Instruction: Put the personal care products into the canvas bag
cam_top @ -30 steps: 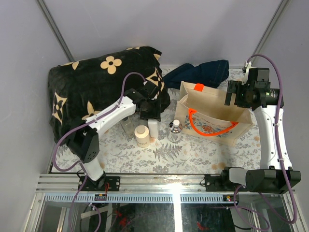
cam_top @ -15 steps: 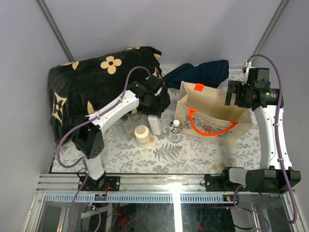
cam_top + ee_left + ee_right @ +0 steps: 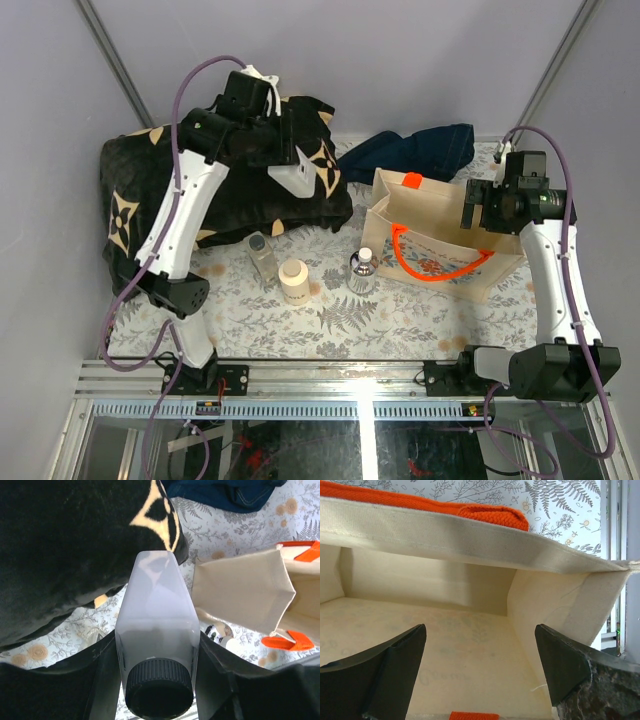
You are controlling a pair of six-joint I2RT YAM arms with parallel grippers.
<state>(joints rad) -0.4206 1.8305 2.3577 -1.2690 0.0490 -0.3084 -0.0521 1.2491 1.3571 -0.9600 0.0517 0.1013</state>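
Nearest the arm bases, three of the personal care products stand on the table [image 3: 400, 315]. These are the squat beige jar [image 3: 294, 281], the clear faceted bottle [image 3: 362, 272] near it on the right, and, a little behind the jar, the clear bottle with a dark cap [image 3: 262, 254]. None of them is in the bag yet.

Further back on the right, the canvas bag [image 3: 440, 235] stands upright with its mouth open and an orange handle [image 3: 430, 270] flopped over its near side. The right end effector [image 3: 480, 635] hangs at the bag's far rim, fingers spread wide with nothing between them. Its wrist view looks straight into the bare interior, so it seems placed to steady the bag and keep the mouth open.

Farther back on the left, the left end effector [image 3: 288, 165] is raised above the black flowered blanket [image 3: 180, 200]. It is clamped on the white bottle [image 3: 156, 605] just beyond its dark cap [image 3: 159, 689], probably held high to clear the bag's wall. A navy cloth [image 3: 420, 150] lies at the back.
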